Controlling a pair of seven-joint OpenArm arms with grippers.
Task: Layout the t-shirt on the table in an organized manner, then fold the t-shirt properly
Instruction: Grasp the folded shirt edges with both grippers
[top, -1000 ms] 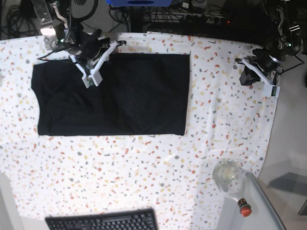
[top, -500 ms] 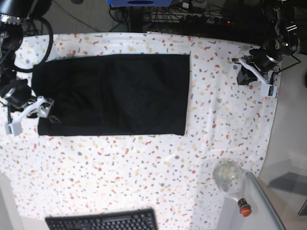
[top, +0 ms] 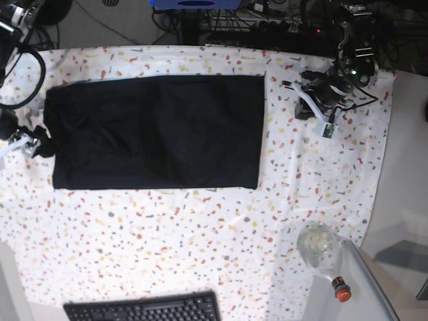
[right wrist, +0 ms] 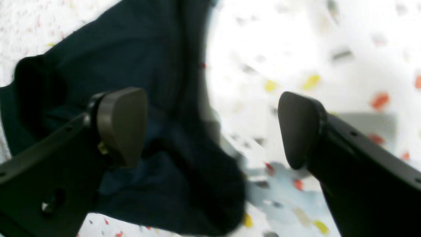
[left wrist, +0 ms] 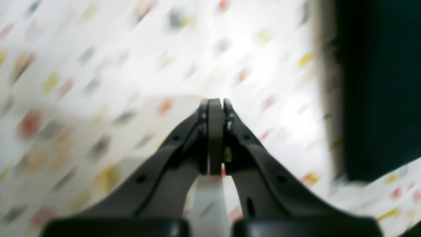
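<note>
Black t-shirt [top: 157,130] lies flat on the table [top: 200,241], folded into a wide rectangle, sitting in the upper left part of the speckled white cloth in the base view; edges look fairly straight, lower left corner slightly rounded. Right gripper [top: 30,142] sits at the shirt's left edge, low over the table, arm and cables coming in from the top left corner. Right wrist view shows its two fingers [right wrist: 121,126] spread wide apart, one pad over dark fabric, the other over bare speckled cloth, the shirt's bunched edge [right wrist: 171,131] between and under them; nothing pinched, whether a pad touches the fabric I cannot tell, view is blurred. Left gripper [top: 321,107] hangs over bare table to the right of the shirt, near the top right, well apart from the fabric. Left wrist view shows its fingertips [left wrist: 215,108] pressed together, nothing visibly between them, speckled cloth blurred below and the shirt's dark edge [left wrist: 378,89] off to the side. Keyboard [top: 144,309] at the bottom edge of the base view, black. Clear bottle [top: 322,251] with a red cap lies at the lower right, by the table's corner.
</note>
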